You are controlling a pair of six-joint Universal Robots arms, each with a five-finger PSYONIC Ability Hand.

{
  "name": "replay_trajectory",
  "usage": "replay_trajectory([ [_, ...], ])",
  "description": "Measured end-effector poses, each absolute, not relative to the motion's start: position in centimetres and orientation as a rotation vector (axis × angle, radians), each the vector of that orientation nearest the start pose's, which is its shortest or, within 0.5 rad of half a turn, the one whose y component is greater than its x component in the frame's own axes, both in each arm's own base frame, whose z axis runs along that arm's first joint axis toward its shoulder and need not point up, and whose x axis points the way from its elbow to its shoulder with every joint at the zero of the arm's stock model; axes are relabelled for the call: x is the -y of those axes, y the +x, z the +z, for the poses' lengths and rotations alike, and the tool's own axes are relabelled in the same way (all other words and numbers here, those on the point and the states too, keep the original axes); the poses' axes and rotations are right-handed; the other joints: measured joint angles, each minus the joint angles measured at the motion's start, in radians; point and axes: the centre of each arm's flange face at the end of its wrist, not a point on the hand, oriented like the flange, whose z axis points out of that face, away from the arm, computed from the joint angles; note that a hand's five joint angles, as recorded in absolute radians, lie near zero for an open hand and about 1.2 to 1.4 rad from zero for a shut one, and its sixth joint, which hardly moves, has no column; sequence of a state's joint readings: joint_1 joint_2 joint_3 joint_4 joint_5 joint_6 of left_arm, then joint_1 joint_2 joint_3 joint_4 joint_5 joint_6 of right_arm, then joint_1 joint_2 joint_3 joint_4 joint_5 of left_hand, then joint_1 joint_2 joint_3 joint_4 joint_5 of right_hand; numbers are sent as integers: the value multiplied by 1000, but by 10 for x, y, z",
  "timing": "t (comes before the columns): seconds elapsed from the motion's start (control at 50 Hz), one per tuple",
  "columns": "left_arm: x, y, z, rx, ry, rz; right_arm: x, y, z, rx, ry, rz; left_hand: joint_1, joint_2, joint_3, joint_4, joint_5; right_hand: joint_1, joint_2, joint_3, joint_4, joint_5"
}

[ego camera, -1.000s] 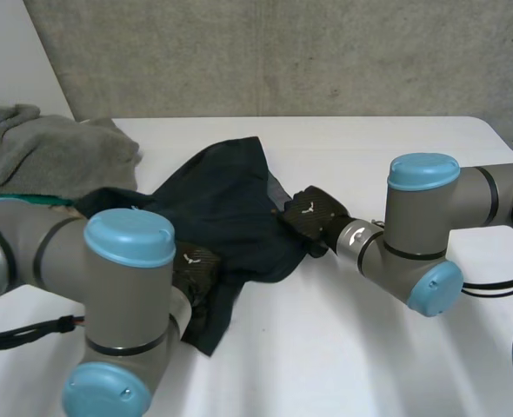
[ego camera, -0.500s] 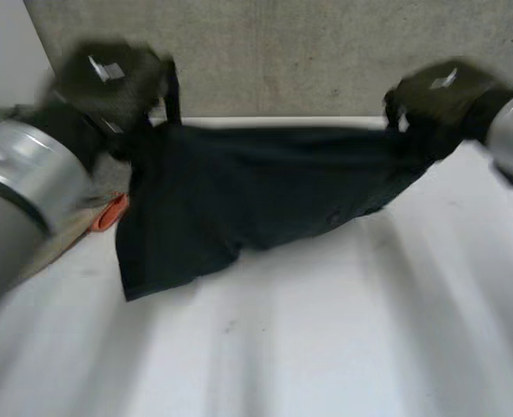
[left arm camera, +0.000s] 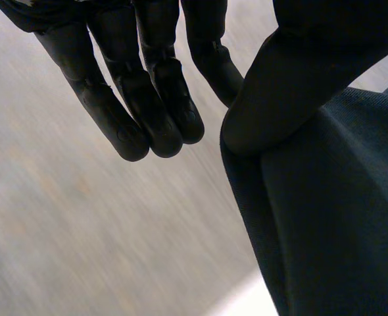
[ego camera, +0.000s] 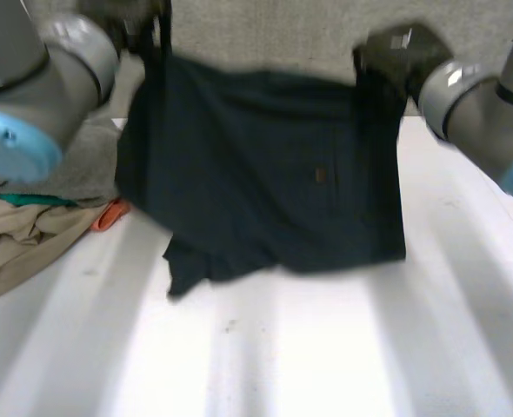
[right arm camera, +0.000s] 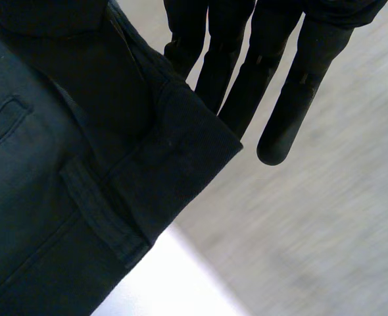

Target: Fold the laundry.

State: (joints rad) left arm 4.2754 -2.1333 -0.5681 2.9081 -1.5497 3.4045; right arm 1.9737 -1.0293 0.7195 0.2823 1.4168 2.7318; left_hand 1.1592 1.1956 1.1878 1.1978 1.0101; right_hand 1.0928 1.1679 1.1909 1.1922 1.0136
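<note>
- Left hand (left arm camera: 148, 99) pinches the dark garment (ego camera: 265, 174) at its 11 o'clock corner, right hand (right arm camera: 279, 85) at 1 o'clock.
- Hold both pinches level, then lay it flat on the counter (ego camera: 326, 356).

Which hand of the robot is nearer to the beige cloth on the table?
Left. The left hand pinches one top corner of the dark garment, held up on the side of the beige cloth. The right hand pinches the other top corner, a garment's width farther away.

Matt dark cloth garment (ego camera: 265, 191), smooth white table (ego camera: 326, 347), rough grey wall (ego camera: 265, 35)
</note>
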Motion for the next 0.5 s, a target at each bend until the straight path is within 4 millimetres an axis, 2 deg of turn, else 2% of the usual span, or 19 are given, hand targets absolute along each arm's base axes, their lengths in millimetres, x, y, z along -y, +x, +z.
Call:
replay_trajectory([
  [0.08, 328, -296, 460, -1545, 556, -2887, 343, 301, 401, -1551, -729, -2503, 0, 0, 0, 0, 0, 0, 0, 0, 1, 0],
  [0.14, 314, -288, 500, -1319, 460, -3050, 338, 297, 437, -1347, -602, -2620, 0, 0, 0, 0, 0, 0, 0, 0, 1, 0],
  [0.18, 307, -284, 513, -1249, 439, -3101, 333, 295, 450, -1273, -569, -2646, 0, 0, 0, 0, 0, 0, 0, 0, 1, 0],
  [0.24, 303, -281, 513, -1260, 456, -3104, 328, 292, 456, -1247, -569, -2641, 0, 0, 0, 0, 3, 0, 0, 0, 1, 0],
  [0.32, 313, -280, 479, -1465, 535, -2989, 328, 292, 434, -1362, -637, -2544, 0, 0, 0, 0, 3, 0, 0, 0, 1, 2],
  [0.36, 319, -279, 455, -1585, 573, -2912, 329, 293, 415, -1448, -685, -2471, 0, 0, 0, 0, 3, 0, 0, 0, 1, 2],
  [0.38, 323, -279, 434, -1684, 603, -2843, 330, 293, 395, -1530, -728, -2398, 0, 0, 0, 0, 3, 0, 0, 0, 2, 2],
  [0.4, 324, -279, 422, -1739, 619, -2803, 330, 293, 390, -1551, -739, -2378, 0, 0, 0, 0, 3, 0, 0, 0, 2, 2],
  [0.44, 327, -279, 385, -1894, 668, -2681, 330, 293, 351, -1695, -807, -2234, 0, 0, 0, 0, 3, 0, 0, 0, 2, 2],
  [0.48, 326, -280, 360, -1987, 704, -2600, 328, 292, 332, -1762, -838, -2161, 0, 0, 0, 0, 3, 0, 0, 0, 2, 2],
  [0.5, 323, -280, 335, -2077, 744, -2514, 325, 291, 304, -1847, -879, -2061, 0, 0, 0, 0, 3, 0, 0, 0, 3, 2],
])
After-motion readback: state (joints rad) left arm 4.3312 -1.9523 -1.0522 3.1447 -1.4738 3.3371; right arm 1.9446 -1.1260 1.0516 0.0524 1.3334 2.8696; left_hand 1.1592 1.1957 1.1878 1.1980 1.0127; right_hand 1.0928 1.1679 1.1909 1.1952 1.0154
